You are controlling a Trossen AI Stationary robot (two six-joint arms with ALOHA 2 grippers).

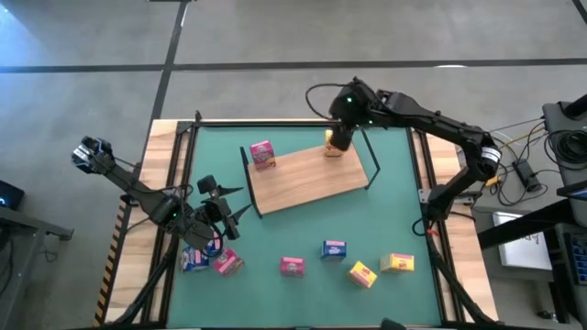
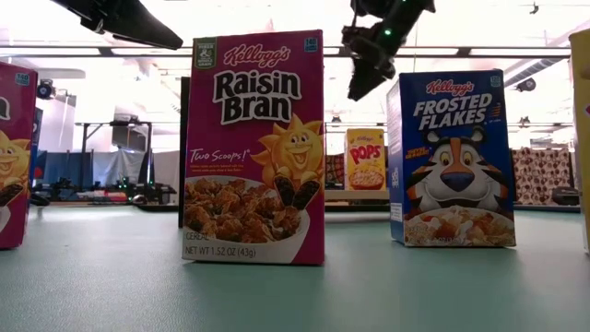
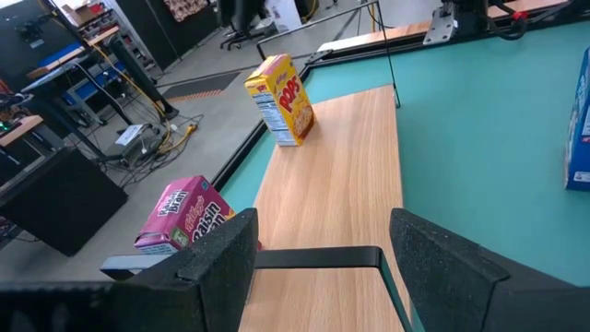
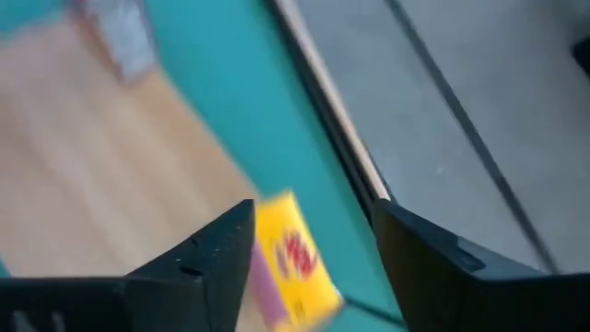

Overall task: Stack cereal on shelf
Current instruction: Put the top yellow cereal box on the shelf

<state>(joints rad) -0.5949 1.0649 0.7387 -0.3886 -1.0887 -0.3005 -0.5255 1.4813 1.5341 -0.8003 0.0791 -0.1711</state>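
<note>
1. High view first: the shelf (image 1: 307,180), a light wooden board with black wire frames at its ends, lies slightly askew on the green mat (image 1: 303,243) toward the table's far edge.
2. Right gripper (image 1: 337,144) is over the shelf's far right corner, directly above a yellow cereal box (image 1: 332,147) standing there. From its own wrist camera the dark fingers (image 4: 207,254) are spread with that yellow box (image 4: 293,263) between them; the picture is smeared, so I can't say whether they touch it.
3. A pink box (image 1: 262,154) sits at the shelf's far left corner.
4. Left gripper (image 1: 220,213) hovers beside the shelf's near left corner, fingers apart and nothing between them. Its wrist camera looks along the board, past the pink Raisin Bran box (image 3: 184,217) to the yellow Pops box (image 3: 281,100) at the other end.
5. Along the mat's near edge: two blue boxes (image 1: 194,260) and a pink one (image 1: 227,264) near the left corner, mostly under the left arm, then another pink (image 1: 293,267), a blue (image 1: 334,249), and two yellow boxes (image 1: 362,274) (image 1: 397,264) toward the right.
6. Low view, level with the mat: Raisin Bran (image 2: 254,148) and Frosted Flakes (image 2: 452,159) loom close, the Pops box (image 2: 365,159) small behind them, the right arm (image 2: 378,46) hanging above it.
</note>
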